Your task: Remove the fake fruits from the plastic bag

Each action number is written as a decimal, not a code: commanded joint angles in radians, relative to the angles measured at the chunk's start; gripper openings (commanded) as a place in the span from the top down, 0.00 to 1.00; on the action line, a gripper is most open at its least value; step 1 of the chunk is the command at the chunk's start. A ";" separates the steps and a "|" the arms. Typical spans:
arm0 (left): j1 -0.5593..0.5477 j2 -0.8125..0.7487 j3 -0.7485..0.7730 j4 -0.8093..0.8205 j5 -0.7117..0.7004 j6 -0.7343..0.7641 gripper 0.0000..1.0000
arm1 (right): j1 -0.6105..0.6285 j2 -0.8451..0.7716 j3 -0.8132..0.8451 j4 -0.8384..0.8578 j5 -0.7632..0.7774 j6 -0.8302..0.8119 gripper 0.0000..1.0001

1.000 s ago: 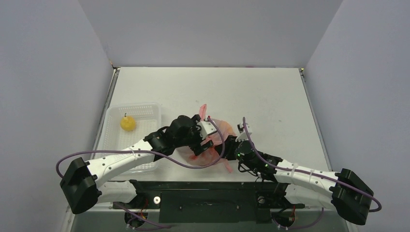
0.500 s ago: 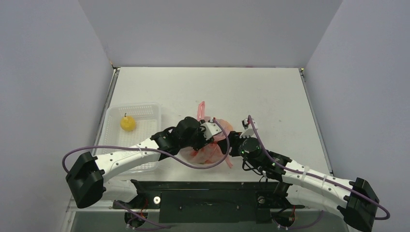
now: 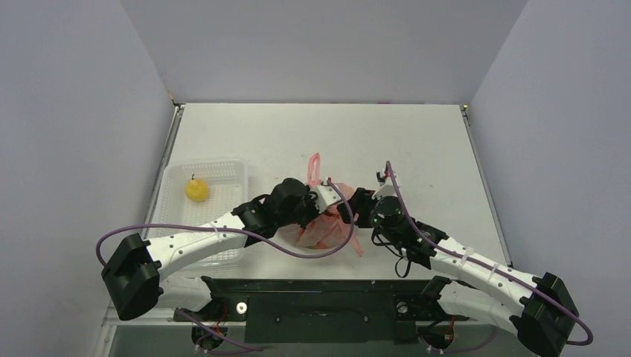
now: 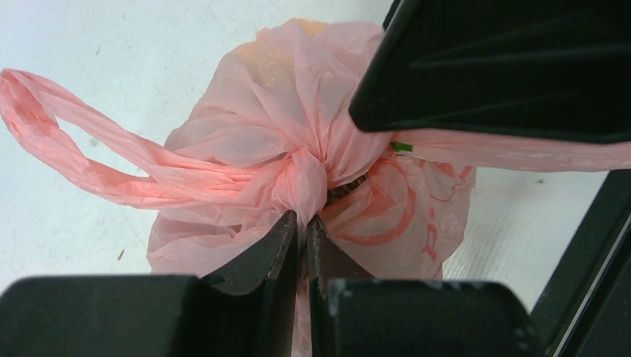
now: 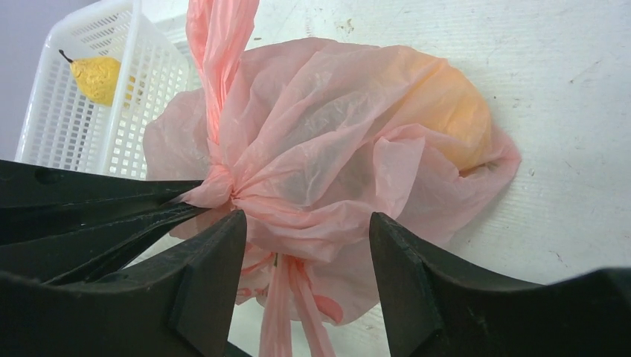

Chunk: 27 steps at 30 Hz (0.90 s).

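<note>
The thin, crinkled, translucent pink plastic bag [image 5: 320, 141] hides its contents. Only an orange-yellow rounded bulge [image 5: 450, 111] shows through the film, and its kind is unclear. At the table's left, the white perforated plastic basket [image 5: 149, 82] is cut off by the right wrist view's edge.

Pale grey walls [image 3: 320, 44] on 3 sides, white table [image 3: 417, 141] (bit scuffed), even light

Soft, even overhead light fills all 3 views, leaving the table [image 3: 417, 141] bright with faint shadows. The pink bag [image 4: 298, 111] glows, sharp and slightly glossy; the nearest black fingers [image 4: 264, 256] look a little soft.
</note>
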 commanded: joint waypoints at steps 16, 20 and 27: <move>-0.009 0.047 0.026 0.167 0.131 -0.103 1.00 | -0.024 0.147 0.147 -0.063 0.058 -0.152 0.65; 0.001 0.043 0.015 0.203 0.081 -0.121 1.00 | -0.056 0.172 0.192 -0.058 0.066 -0.151 0.84; 0.101 0.214 0.230 0.226 -0.005 -0.235 1.00 | -0.185 0.300 0.326 -0.028 0.025 -0.156 1.00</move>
